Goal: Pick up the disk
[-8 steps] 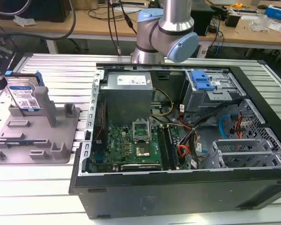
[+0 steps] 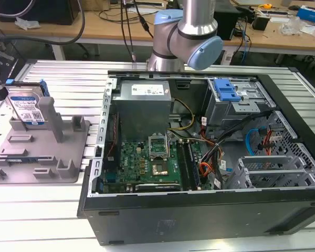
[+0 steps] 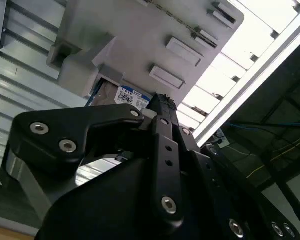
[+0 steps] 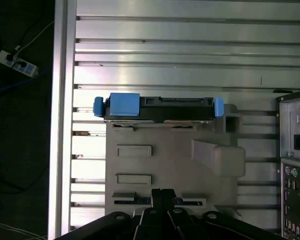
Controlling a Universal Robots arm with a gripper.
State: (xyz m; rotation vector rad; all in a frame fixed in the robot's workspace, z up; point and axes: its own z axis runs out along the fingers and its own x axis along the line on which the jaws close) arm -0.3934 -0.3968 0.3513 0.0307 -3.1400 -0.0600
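Hovering above the grey plastic fixture (image 4: 165, 160), the black gripper (image 4: 162, 192) looks pinched closed, carrying nothing. The flat silver disk (image 2: 27, 107), blue-framed, stands on edge in that fixture at the exterior view's left. Best to open wide and straddle its faces squarely.

Nothing can be read; the disk (image 2: 25, 106) bears a white-and-blue label, apparently with a code square, lettering illegible.
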